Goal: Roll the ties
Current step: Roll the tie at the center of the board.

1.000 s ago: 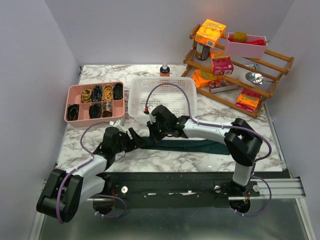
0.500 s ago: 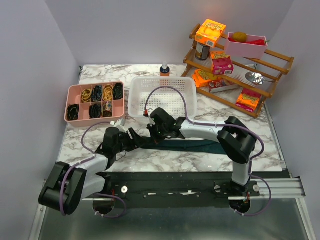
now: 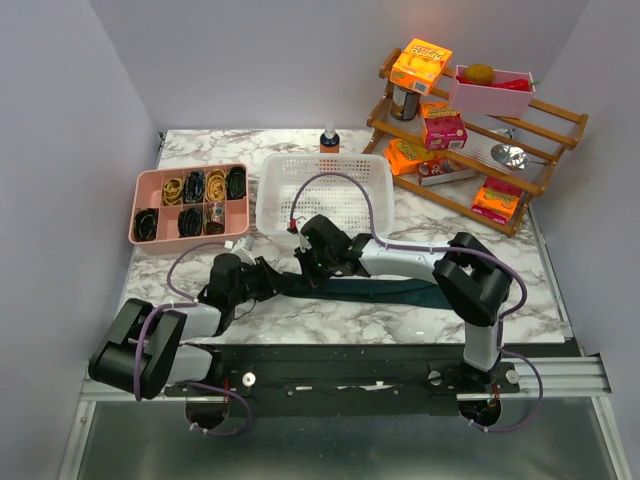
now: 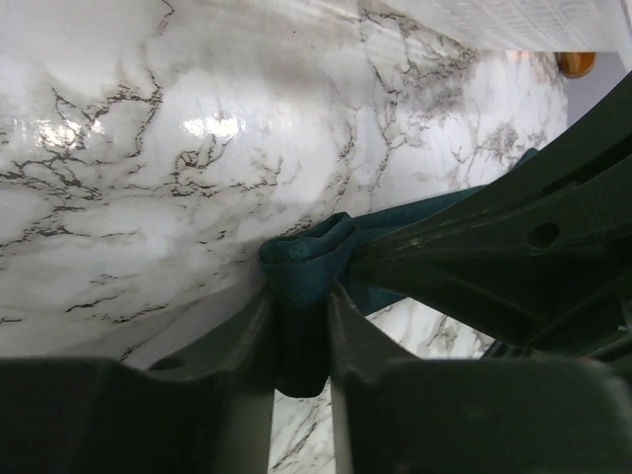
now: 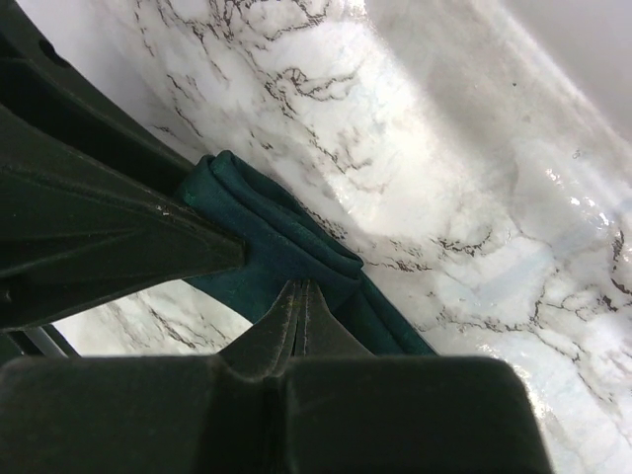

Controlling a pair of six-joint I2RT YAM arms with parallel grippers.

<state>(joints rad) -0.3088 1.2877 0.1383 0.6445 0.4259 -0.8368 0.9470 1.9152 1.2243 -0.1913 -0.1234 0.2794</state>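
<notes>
A pink tray (image 3: 134,212) of coiled items sits at the upper left of the marble counter (image 3: 330,318). Just right of it and lower, the left end effector (image 3: 272,283) grasps the folded end of the dark teal tie (image 3: 400,292), the fabric bunched between its fingers (image 4: 259,331). The tie lies flat across the centre of the frame, running off to the right. The right end effector (image 3: 305,268) is clenched, its tips pressing on the same fold (image 5: 267,222). A white basket (image 3: 322,160) stands behind, and a wooden rack (image 3: 470,120) is at the upper right.

Tie (image 3: 395,291) partly beneath right arm (image 3: 400,262)
</notes>
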